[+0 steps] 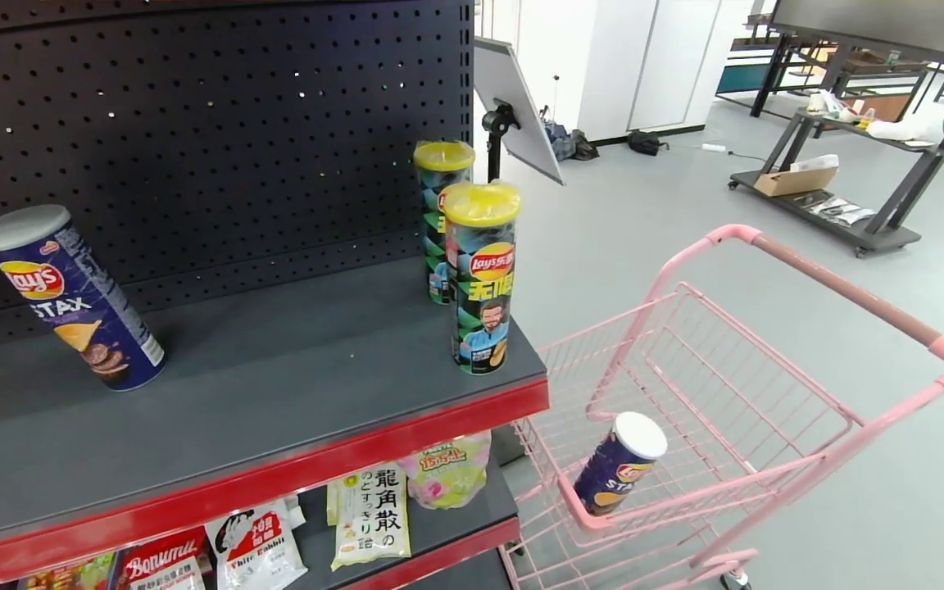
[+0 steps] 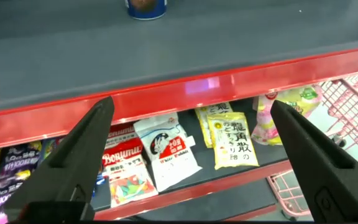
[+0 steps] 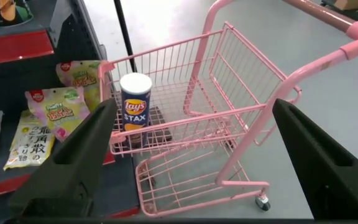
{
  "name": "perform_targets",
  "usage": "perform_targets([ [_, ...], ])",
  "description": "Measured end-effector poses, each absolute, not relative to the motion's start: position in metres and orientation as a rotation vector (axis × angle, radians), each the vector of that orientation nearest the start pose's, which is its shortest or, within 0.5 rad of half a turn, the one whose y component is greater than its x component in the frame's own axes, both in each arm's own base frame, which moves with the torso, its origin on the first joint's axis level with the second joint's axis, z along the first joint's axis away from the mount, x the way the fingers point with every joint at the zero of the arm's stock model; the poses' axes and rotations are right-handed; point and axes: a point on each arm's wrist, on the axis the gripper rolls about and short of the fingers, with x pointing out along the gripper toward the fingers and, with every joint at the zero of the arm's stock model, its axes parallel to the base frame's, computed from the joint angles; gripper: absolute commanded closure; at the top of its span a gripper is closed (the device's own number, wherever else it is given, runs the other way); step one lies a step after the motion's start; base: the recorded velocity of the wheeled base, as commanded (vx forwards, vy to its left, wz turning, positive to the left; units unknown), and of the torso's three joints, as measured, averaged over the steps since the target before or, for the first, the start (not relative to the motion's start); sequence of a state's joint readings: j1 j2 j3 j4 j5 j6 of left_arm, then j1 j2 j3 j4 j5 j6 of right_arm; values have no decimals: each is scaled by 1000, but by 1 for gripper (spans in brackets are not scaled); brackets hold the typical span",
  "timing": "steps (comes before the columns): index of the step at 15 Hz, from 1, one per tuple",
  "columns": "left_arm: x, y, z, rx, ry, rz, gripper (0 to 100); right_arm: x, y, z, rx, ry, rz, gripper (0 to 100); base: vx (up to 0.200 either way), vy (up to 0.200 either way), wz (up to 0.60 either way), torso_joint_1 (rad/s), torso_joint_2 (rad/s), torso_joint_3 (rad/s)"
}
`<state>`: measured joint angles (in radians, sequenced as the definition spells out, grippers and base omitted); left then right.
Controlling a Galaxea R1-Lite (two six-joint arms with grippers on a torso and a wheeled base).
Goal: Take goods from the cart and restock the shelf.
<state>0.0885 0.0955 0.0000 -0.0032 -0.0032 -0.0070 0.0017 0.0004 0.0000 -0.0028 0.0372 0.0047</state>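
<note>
The can leans in the near left corner of the cart, right of the shelf; likely light, stiff yet crushable and slick, it suits a mid-body hold by the right gripper, which, like the left gripper, gapes empty.

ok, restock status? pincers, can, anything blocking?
Left pincer open, facing the shelf; right pincer open, facing the cart. One blue can in the cart, untouched. Nothing covering it.
</note>
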Motion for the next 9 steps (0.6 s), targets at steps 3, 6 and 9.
perform_targets([
  [3,-15,-1,78,-12,92,86,0,-23,1,76,5,-2,39,0,0,0,0,-134,351,214],
  [6,-15,-1,78,-11,92,85,0,-23,1,76,6,-2,37,0,0,0,0,-142,365,229],
  [9,-15,-1,78,-11,92,86,0,-23,1,76,6,-2,37,0,0,0,0,-149,391,240],
])
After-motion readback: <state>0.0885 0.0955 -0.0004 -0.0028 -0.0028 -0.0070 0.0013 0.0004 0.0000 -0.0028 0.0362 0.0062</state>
